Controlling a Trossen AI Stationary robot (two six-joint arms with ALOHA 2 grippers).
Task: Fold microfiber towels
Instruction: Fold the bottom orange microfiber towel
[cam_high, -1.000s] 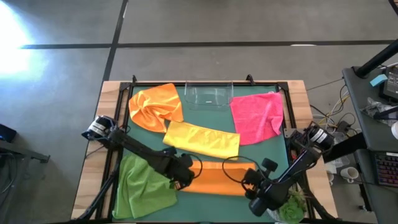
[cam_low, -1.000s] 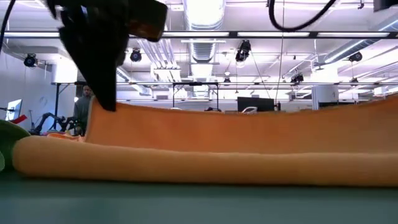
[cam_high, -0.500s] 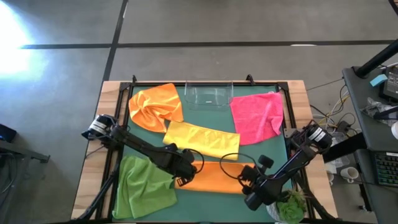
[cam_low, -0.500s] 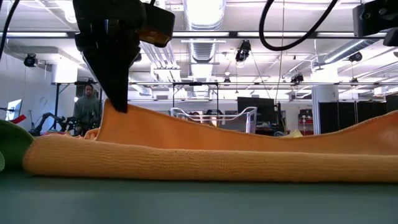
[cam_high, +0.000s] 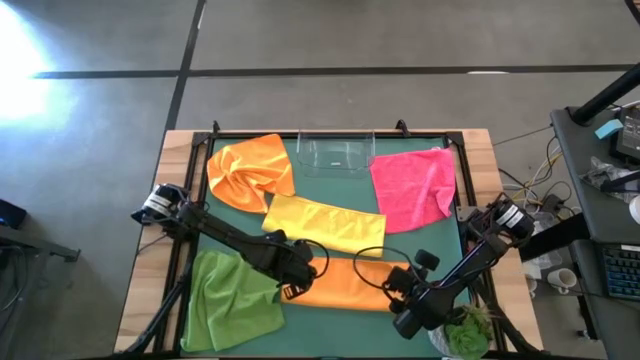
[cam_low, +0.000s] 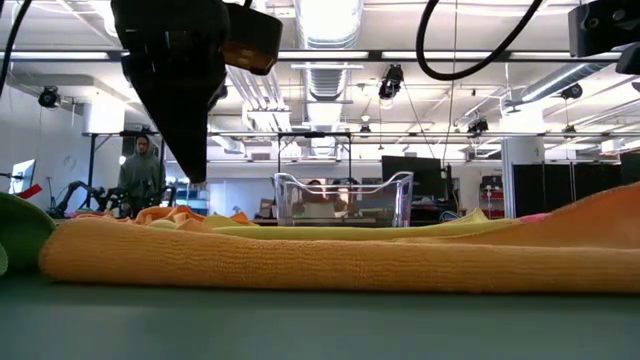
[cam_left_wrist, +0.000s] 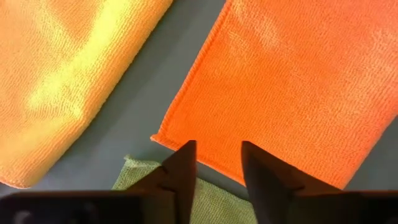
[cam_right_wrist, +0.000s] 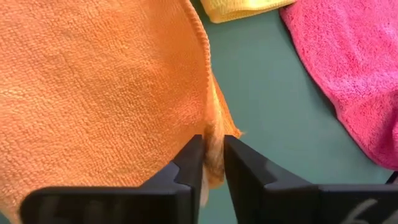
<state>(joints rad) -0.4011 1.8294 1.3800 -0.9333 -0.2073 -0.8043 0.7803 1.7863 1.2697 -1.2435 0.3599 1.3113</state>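
Note:
An orange towel (cam_high: 350, 284) lies folded in a long strip on the green mat near the front edge. My left gripper (cam_left_wrist: 214, 149) hovers open just above its left end (cam_left_wrist: 186, 134), with the cloth lying flat below the fingers. My right gripper (cam_right_wrist: 212, 142) is opening at the strip's right end. A second orange towel (cam_high: 250, 170) lies crumpled at the far left. A folded yellow towel (cam_high: 325, 222) sits mid-table, a pink one (cam_high: 412, 187) at the far right, and a lime green one (cam_high: 235, 300) at the near left. My right gripper is letting go of the orange towel's right-end edge (cam_right_wrist: 212, 121) between its two fingers; one layer or several, I cannot tell. The fingers slant down from above. That end stays a little raised (cam_low: 610, 205), while the rest of the strip lies on the mat.
A clear plastic bin (cam_high: 335, 152) stands at the middle of the far edge. Bare green mat (cam_high: 340, 190) shows between the bin and the yellow towel. A small green plant-like thing (cam_high: 468, 332) sits off the near right corner. A person (cam_low: 142, 170) stands far behind the table.
The orange towel's raised upper layer has come down onto its lower layer. Its left end has dropped away from my left gripper and lies flat. The right end stays slightly lifted in my right gripper. Both grippers have shifted a little toward the far edge.

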